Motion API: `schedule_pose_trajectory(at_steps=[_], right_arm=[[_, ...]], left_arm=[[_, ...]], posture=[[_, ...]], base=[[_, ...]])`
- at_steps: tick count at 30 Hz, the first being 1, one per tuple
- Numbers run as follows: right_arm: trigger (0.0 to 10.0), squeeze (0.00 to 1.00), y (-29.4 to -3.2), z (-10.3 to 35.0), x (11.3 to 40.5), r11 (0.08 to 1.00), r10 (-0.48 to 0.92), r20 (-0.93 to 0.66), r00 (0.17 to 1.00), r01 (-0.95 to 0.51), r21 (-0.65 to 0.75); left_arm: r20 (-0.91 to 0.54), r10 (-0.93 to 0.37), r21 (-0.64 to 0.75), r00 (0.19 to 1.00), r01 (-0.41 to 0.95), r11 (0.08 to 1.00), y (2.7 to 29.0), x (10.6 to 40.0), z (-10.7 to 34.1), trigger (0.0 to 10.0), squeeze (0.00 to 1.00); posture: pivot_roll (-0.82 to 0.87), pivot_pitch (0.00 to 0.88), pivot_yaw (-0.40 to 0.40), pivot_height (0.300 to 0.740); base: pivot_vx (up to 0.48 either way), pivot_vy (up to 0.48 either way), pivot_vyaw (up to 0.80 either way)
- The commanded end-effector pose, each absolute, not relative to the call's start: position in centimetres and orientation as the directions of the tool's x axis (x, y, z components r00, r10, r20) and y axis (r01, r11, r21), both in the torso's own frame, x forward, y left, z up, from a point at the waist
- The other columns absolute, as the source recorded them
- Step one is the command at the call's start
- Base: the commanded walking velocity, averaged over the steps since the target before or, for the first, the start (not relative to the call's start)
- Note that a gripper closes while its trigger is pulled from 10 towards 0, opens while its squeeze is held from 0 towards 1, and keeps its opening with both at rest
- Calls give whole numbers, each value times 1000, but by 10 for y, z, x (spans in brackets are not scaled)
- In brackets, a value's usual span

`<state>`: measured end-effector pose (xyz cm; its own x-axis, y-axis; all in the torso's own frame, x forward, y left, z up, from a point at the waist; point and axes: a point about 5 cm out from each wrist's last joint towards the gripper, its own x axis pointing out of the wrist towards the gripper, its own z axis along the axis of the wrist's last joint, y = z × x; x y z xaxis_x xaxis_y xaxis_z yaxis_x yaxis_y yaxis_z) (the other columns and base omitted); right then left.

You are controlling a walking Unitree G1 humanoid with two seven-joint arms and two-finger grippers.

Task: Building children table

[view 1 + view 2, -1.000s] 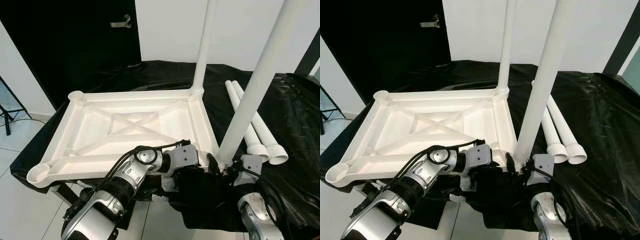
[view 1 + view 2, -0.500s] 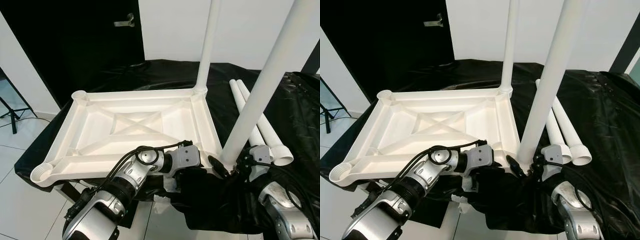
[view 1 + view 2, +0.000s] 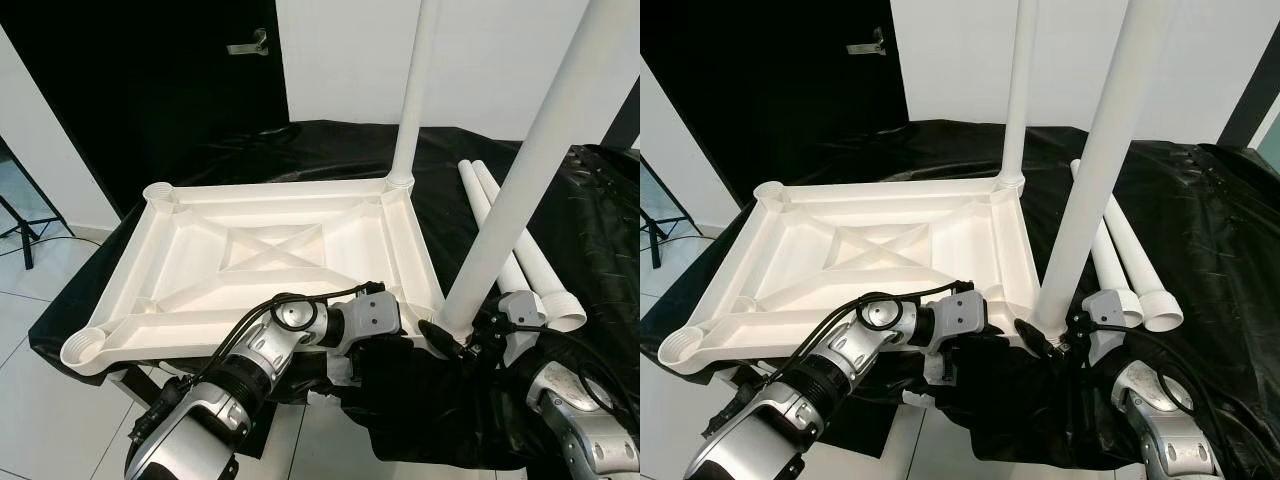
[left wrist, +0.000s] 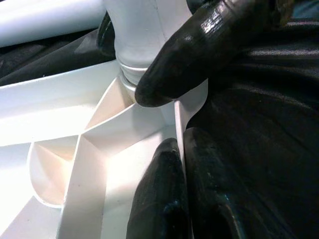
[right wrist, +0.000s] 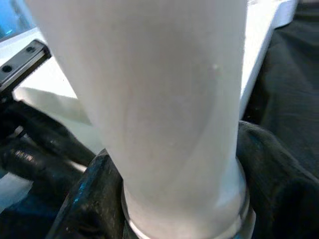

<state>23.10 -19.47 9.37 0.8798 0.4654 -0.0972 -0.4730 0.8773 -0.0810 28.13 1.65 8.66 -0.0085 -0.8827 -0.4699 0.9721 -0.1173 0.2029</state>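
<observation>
A white plastic tabletop (image 3: 260, 250) lies upside down on a black sheet (image 3: 590, 230). One white leg (image 3: 415, 90) stands upright in its far right corner socket. A second leg (image 3: 520, 170) stands in the near right corner. My right gripper (image 3: 450, 340) is shut around the base of this leg (image 5: 159, 99), with black fingers (image 5: 94, 194) on either side. My left gripper (image 3: 403, 338) is shut on the tabletop's near right rim (image 4: 180, 124), with the rim wall between its fingers (image 4: 159, 194). Two loose legs (image 3: 530, 270) lie side by side right of the tabletop.
The black sheet hangs over the front edge below my grippers. A black door with a metal handle (image 3: 245, 45) and a white wall stand behind. Tiled floor (image 3: 30, 330) and a black stand leg (image 3: 20, 230) are on the left.
My right wrist has swung a little further right round the near leg's base, still at the base. The left gripper has stayed on the rim. The camera shifted slightly.
</observation>
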Motion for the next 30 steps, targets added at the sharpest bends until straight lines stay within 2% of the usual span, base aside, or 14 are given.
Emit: schedule_pose_trajectory(at_steps=[1,2,5,9,16,17,18,19,20,21,22,27,28,30], right_arm=[[0,0,-198,84,227,925,341,-122,932,-356,-132],[0,0,-198,84,227,925,341,-122,932,-356,-132],[0,0,-195,75,210,994,84,-81,993,-89,-58],[0,0,-205,81,208,995,-65,-23,998,63,-78],[0,0,-205,84,212,991,-119,-5,993,118,-69],[2471,0,-203,83,213,993,-96,-14,995,95,-66],[2471,0,-203,83,213,993,-96,-14,995,95,-66],[7451,0,-201,82,213,996,-72,-22,997,71,-61],[10000,455,-198,81,214,997,-55,-26,998,54,-62],[10000,455,-198,81,214,997,-55,-26,998,54,-62],[10000,1000,-194,81,215,998,-15,-24,1000,14,-54],[10000,1000,-191,87,221,995,88,-7,996,-88,-40],[10000,110,-191,89,223,991,131,-10,991,-131,-39],[10000,110,-191,89,223,991,131,-10,991,-131,-39]], left_arm=[[-625,-771,-34,-125,991,-133,45,257,33,10000,0],[-625,-771,-34,-125,991,-133,45,257,33,10000,0],[-620,-777,-29,-108,993,-114,46,258,33,10000,0],[-625,-772,-35,-113,993,-117,48,256,30,10000,0],[-623,-772,-39,-126,991,-131,45,255,31,10000,0],[-623,-772,-37,-127,990,-133,44,255,31,10000,0],[-623,-772,-37,-127,990,-133,44,255,31,10000,0],[-623,-772,-36,-128,990,-135,43,256,32,10000,0],[-623,-772,-35,-128,990,-136,43,256,32,10000,0],[-623,-772,-35,-128,990,-136,43,256,32,10000,0],[-623,-772,-34,-127,990,-136,43,256,32,10000,0],[-625,-770,-34,-126,990,-135,44,256,32,10000,0],[-625,-771,-34,-125,991,-133,44,256,32,10000,0],[-625,-771,-34,-125,991,-133,44,256,32,10000,0]], posture=[[167,0,-12,740],[167,0,-12,740],[178,0,-18,740],[166,0,-10,740],[158,0,-3,740],[155,0,-2,740],[155,0,-2,740],[155,0,-2,740],[155,0,-2,740],[155,0,-2,740],[154,0,-1,740],[159,0,-3,740],[160,0,-5,740],[160,0,-5,740]], base=[[0,0,0],[0,0,0],[0,0,0],[0,0,0],[0,0,0],[0,0,0],[0,0,0],[0,0,0],[0,0,0],[0,0,0],[0,0,0],[0,0,0],[0,0,0],[0,0,0]])
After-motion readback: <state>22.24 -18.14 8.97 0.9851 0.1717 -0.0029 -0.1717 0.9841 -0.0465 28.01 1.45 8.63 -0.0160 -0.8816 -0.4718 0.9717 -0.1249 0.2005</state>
